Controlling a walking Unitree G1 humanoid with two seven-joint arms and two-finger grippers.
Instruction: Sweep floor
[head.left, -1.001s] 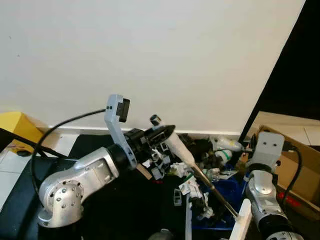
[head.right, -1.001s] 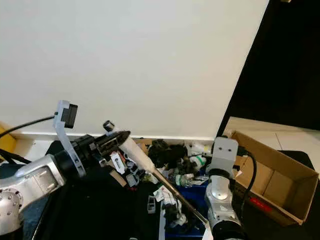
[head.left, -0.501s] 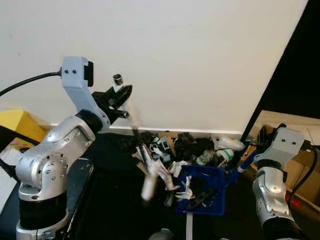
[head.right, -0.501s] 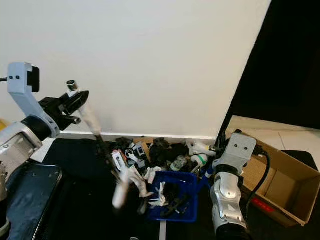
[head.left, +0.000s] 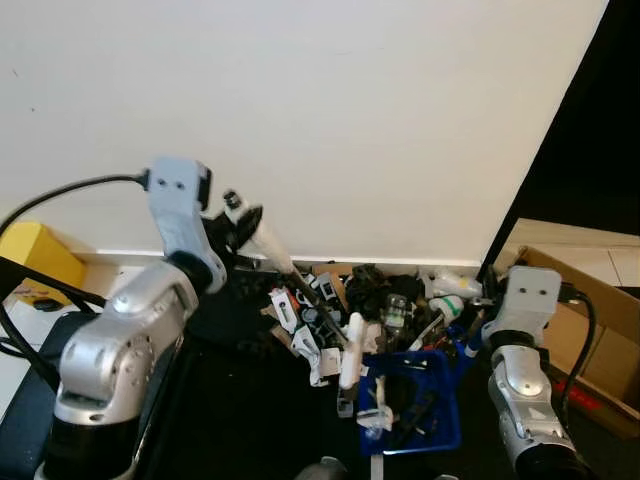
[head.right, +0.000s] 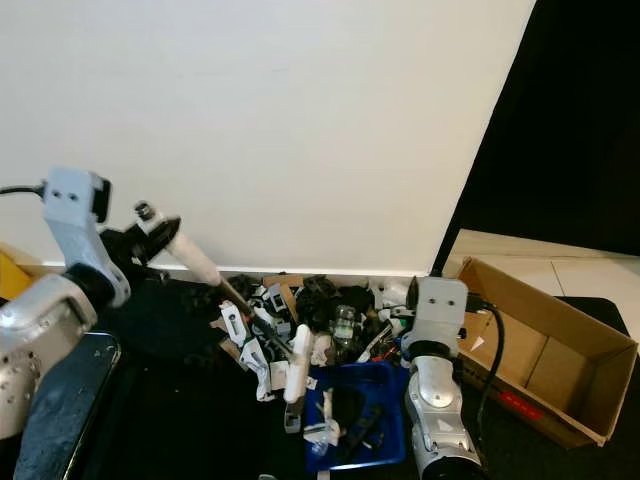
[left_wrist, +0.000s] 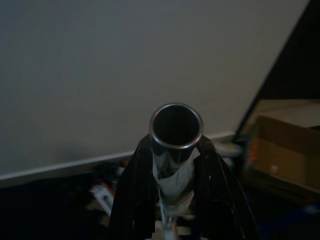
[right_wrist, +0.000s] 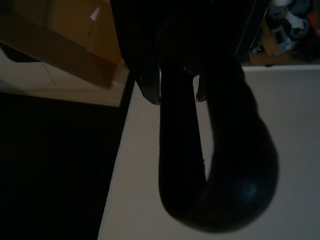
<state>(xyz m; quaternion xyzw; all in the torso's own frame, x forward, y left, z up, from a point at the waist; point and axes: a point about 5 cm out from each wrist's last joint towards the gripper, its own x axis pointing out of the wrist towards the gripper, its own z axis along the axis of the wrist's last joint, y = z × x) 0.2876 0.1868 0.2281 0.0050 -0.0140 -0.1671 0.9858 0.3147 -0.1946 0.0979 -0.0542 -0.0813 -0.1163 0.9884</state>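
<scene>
Left pincer (head.left: 243, 222) clamped on the upper end of the broom handle (head.left: 262, 240): white grip sleeve over a metal tube, open tube mouth (left_wrist: 176, 125) facing the wrist camera between the two black fingers (left_wrist: 137, 192). Long axis slanted, running from the pincer near the white wall (head.left: 330, 110) down and toward the robot's right into the heap of mixed litter (head.left: 345, 315) along the baseboard, just beside the blue dustpan (head.left: 420, 400). Right pincer (right_wrist: 177, 95) closed around a dark curved handle (right_wrist: 215, 170), right arm (head.left: 520, 380) low beside the dustpan, cardboard box (head.right: 540, 350) further right.
</scene>
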